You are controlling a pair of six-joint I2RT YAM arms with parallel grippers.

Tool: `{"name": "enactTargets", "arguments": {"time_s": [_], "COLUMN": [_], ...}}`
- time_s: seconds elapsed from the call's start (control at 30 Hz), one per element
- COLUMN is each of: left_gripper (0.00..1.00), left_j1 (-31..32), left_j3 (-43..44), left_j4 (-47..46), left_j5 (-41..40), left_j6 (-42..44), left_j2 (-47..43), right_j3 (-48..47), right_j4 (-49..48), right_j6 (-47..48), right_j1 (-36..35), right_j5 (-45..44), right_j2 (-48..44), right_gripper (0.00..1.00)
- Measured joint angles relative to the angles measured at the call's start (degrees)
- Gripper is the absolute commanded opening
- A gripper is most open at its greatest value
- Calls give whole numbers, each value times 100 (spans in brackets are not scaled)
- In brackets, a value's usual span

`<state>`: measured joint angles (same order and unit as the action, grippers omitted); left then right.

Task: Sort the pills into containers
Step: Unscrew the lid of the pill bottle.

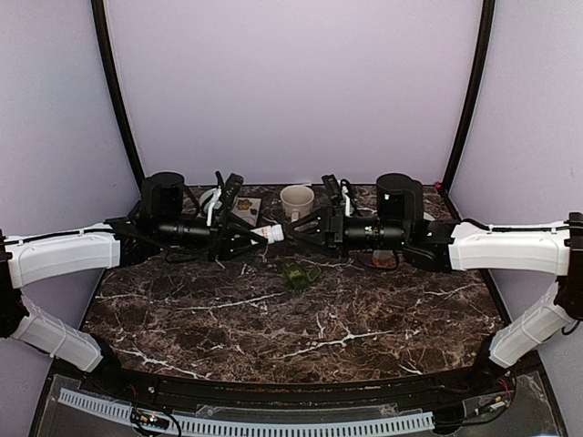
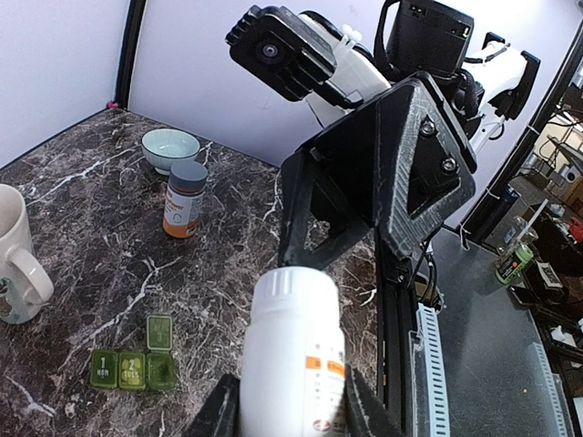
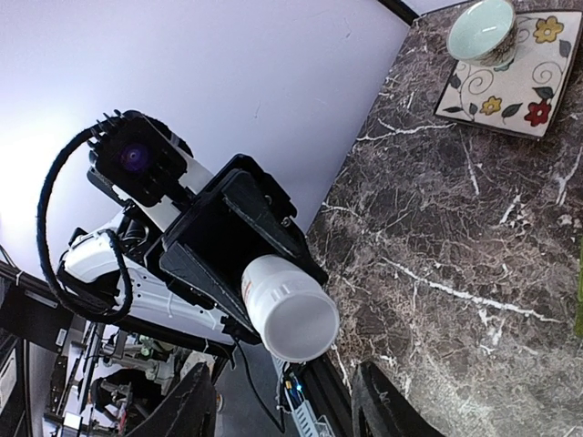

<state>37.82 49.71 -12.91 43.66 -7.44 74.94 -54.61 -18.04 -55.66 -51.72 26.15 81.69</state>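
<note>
White bottle (image 2: 291, 355): held up off the table, lying on its side, with its white cap end turned toward the right claw.
Left claw (image 2: 291, 405): closed on the white bottle's body, one finger on each side.
Right claw (image 3: 284, 378): held open, nothing in it. Its fingers are pointed at the cap, which is seen just past the tips. Whether the cap is touched cannot be told.
Pill box (image 2: 137, 364): laid flat on the table (image 1: 273, 337), on the near side of where the two claws meet. The lids marked 1 and 2 are shut. The third lid is flipped up.
Mug (image 2: 14, 255): stood upright behind the pill box, apart from it.
Orange bottle (image 2: 185, 200): stood upright with a grey cap on, under the right arm.
Bowl (image 2: 170, 148): set just behind the orange bottle.
Plate (image 3: 519, 91): a square one with flowers, placed on the left side of the table.
Second bowl (image 3: 481, 29): set on the plate's far corner.
In the way: from above, the orange bottle is mostly hidden by the right arm. Much of each wrist view is blocked by the other claw.
</note>
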Motion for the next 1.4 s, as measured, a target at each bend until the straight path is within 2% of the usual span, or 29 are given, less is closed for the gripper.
{"name": "enactTargets", "arguments": {"time_s": [1.0,1.27,1.4], "left_gripper": [0,0,0], "left_j1": [221,223,227], "left_j3": [46,92,92], "left_j4": [256,251,251], "left_j5": [-96,-109,-107], "left_j6": [280,282,282], "left_j2": [0,0,0], "right_j3": [-278,-278,-278], "right_j4": [-214,-280,-297], "right_j6": [-341,-365,-369], "right_j1": [0,0,0], "right_j5": [267,310,361], "right_j2": [509,533,555], "right_gripper": [45,36,35]}}
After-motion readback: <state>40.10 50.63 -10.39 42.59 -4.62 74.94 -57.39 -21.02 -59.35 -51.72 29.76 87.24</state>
